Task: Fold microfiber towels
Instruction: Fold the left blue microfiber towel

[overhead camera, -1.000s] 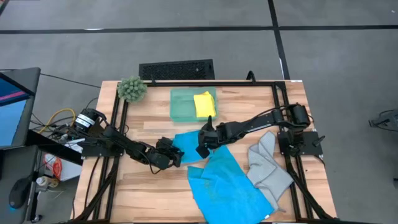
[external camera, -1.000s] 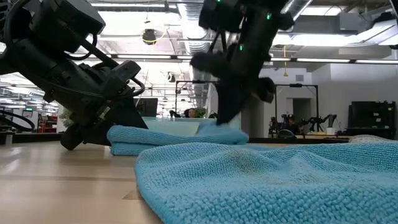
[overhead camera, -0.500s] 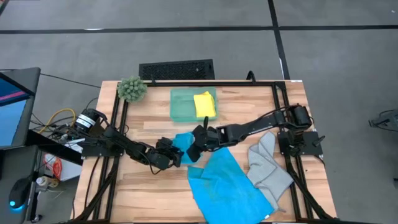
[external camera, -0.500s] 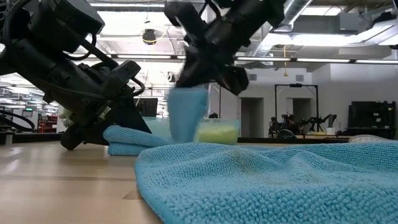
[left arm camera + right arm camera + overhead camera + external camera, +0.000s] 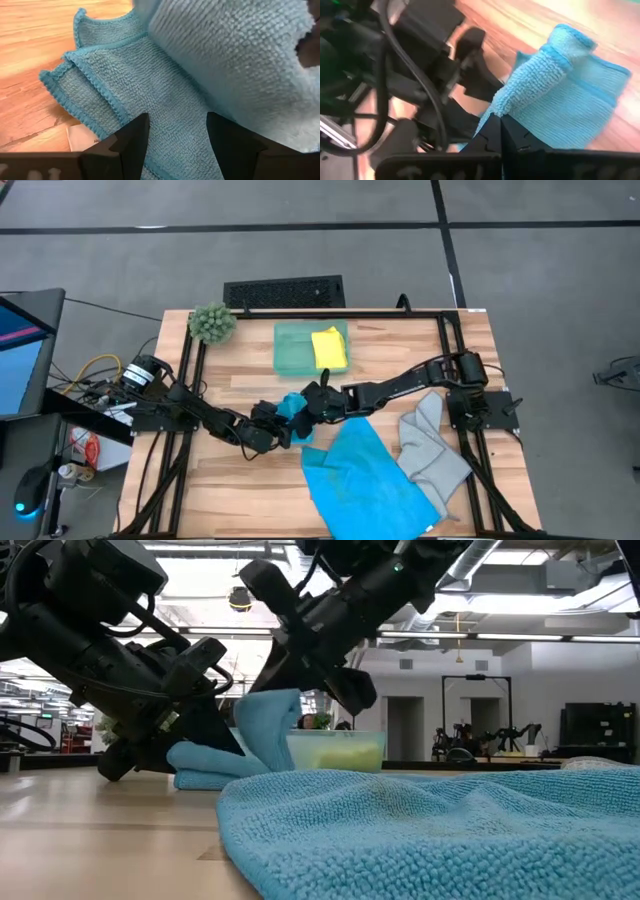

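Note:
A small bright blue towel (image 5: 293, 408) lies partly folded at the table's middle, between my two grippers. My left gripper (image 5: 177, 135) is open, its fingers standing over the towel's flat left part. My right gripper (image 5: 500, 125) is shut on the towel's raised right part (image 5: 265, 720). A larger blue towel (image 5: 365, 475) lies spread toward the near edge. A grey towel (image 5: 432, 445) lies crumpled at the right. A yellow towel (image 5: 328, 348) lies folded in the teal tray (image 5: 292, 350). My left gripper's open fingers (image 5: 131, 137) lie on the flat layers of the small blue towel (image 5: 165, 100), slanting down from the table's left. Those layers rest flat on the table under them. My right gripper pinches a raised, bunched edge of the towel (image 5: 520, 102) between its two shut fingers, coming slanted down from the table's right. That part stands up off the table and hangs below the fingers, slack, while the towel's lower layers (image 5: 200, 768) stay on the wood.
A fuzzy green plant ball (image 5: 212, 322) sits at the far left corner. A black metal frame (image 5: 445, 330) runs around the tabletop. Bare wood (image 5: 230, 490) shows at the near left.
My right gripper has taken hold of the small blue towel's right part and carried it up and toward the table's left, toward my left gripper, tipping from steeply down to more level. The towel's right part has lifted and curled over; its left part has stayed flat.

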You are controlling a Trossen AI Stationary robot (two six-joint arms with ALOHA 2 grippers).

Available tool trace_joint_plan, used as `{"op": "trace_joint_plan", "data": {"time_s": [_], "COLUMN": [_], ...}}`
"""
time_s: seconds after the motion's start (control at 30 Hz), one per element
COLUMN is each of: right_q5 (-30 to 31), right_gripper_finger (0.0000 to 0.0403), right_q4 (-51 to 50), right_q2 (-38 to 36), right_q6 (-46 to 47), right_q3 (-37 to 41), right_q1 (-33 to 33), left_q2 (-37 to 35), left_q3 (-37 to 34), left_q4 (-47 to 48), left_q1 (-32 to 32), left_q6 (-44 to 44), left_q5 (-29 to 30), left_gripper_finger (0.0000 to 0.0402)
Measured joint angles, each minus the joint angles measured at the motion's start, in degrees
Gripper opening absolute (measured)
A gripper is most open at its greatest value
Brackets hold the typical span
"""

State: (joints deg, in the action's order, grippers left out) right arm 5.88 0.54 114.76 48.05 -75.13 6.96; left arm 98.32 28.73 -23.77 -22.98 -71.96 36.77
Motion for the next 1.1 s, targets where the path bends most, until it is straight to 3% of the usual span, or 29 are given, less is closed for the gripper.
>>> {"op": "trace_joint_plan", "data": {"time_s": [0.53, 1.1], "right_q5": [1.90, 1.72], "right_gripper_finger": [0.0053, 0.0114], "right_q4": [2.87, 1.14], "right_q2": [0.94, -0.71], "right_q6": [-1.86, -6.68], "right_q3": [0.00, 0.00], "right_q1": [-0.03, 0.88], "left_q2": [-2.09, -2.29], "left_q3": [0.42, 0.52], "left_q4": [0.45, 1.28], "left_q1": [0.01, 0.70], "left_q6": [0.08, 0.83], "left_q5": [-7.44, -10.44], "left_gripper_finger": [0.0197, 0.0197]}}
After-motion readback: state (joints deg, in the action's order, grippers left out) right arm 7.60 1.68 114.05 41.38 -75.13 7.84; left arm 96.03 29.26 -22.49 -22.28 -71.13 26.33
